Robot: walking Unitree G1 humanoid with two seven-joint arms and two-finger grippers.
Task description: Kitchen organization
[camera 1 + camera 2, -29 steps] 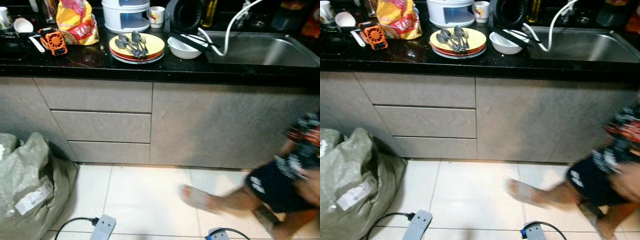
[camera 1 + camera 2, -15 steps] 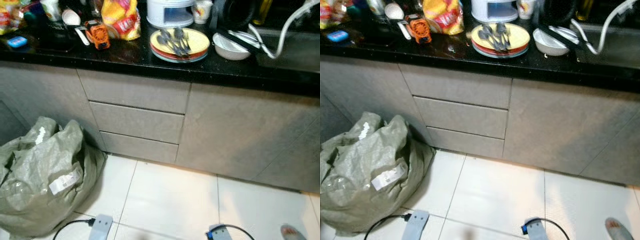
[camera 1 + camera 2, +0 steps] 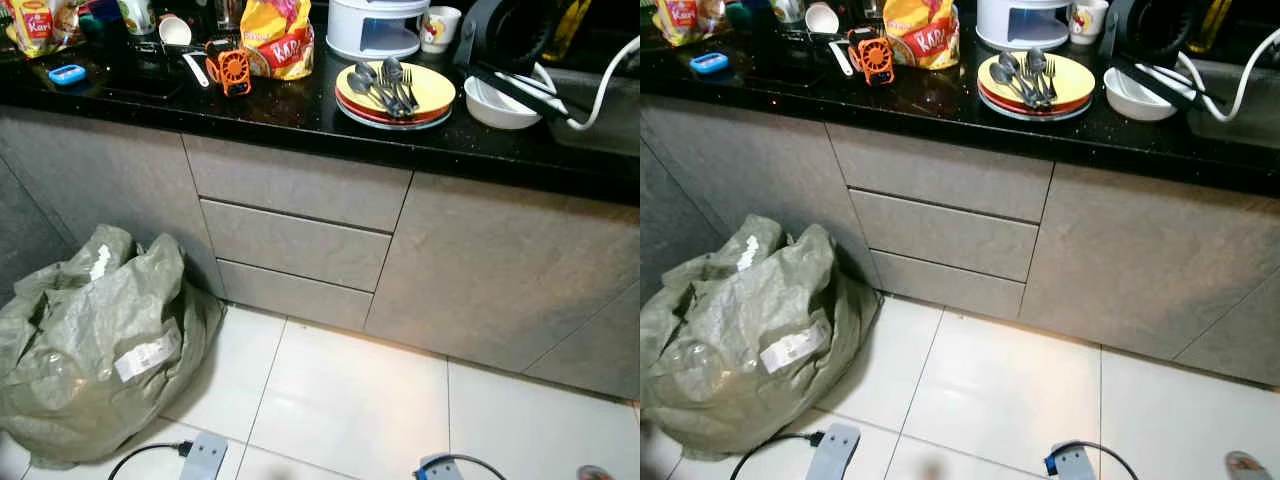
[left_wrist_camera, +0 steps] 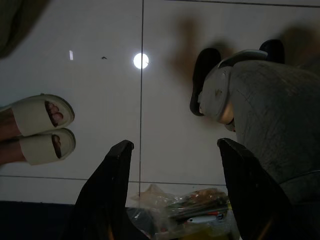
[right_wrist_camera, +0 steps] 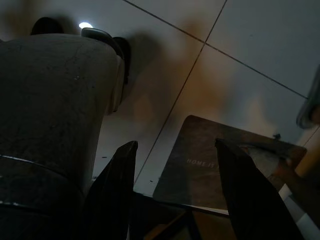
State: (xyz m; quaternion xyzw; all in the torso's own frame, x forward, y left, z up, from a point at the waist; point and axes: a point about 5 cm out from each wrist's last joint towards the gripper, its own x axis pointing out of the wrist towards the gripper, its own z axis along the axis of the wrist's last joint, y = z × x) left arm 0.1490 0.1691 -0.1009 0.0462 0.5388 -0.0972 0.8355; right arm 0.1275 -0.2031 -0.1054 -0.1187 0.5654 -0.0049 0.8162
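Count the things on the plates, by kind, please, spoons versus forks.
Spoons: 2
Forks: 1
Total: 3, all lying on the top yellow plate of the stack on the black counter.

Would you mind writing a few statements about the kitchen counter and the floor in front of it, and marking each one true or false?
1. Spoons and forks lie on the stack of plates. True.
2. The white bowl stands on the floor tiles. False: it is on the black counter, beside the plates.
3. A grey-green sack sits on the floor by the drawers. True.
4. The middle drawer is pulled out. False: all the drawers are closed.
5. The orange fan lies on the counter near the yellow snack bag. True.
6. The left gripper is closed on a spoon. False: it is open, holds nothing and hangs over the floor.
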